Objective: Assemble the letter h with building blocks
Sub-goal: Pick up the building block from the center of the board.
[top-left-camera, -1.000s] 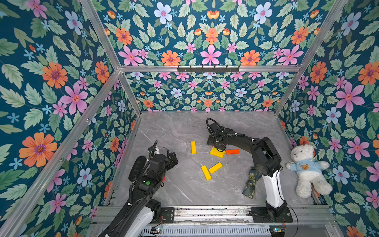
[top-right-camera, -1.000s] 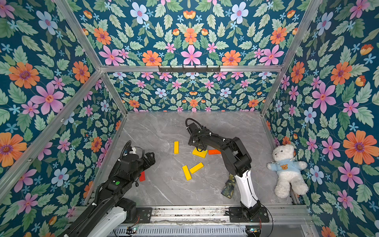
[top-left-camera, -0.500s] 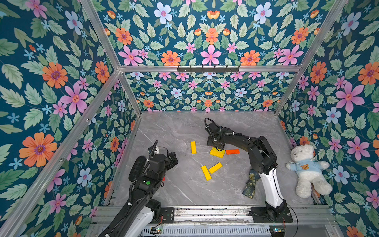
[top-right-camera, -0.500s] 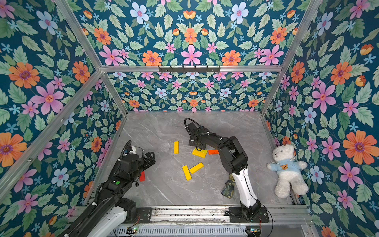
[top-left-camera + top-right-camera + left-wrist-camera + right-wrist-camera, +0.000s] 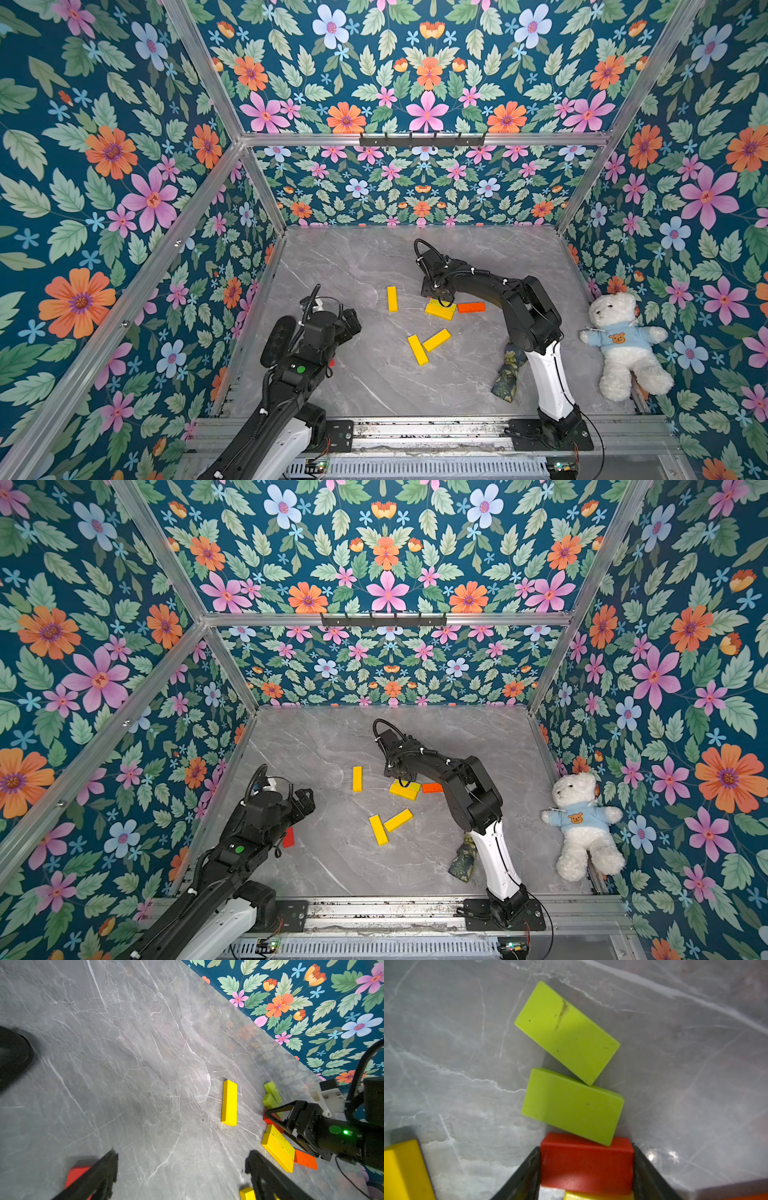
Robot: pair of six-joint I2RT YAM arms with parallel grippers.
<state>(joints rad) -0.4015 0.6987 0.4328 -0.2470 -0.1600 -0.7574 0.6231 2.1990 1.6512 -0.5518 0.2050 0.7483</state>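
No h on the surface (image 5: 374, 257) yet, barely started I'd say: the yellow bars (image 5: 392, 298) just lie loose around the middle of both top views, nothing lined up. At the lower middle of the right wrist view the right pincer (image 5: 586, 1148) is pinching a short red block (image 5: 586, 1167), right below two lime-green blocks (image 5: 571, 1105). That's probably the crossbar. The left pincer (image 5: 182, 1157) hangs spread and empty, so upright, crossbar and leg are all left.

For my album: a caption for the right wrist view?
Right tool grips a glossy red rectangular block beside two lime-green blocks.
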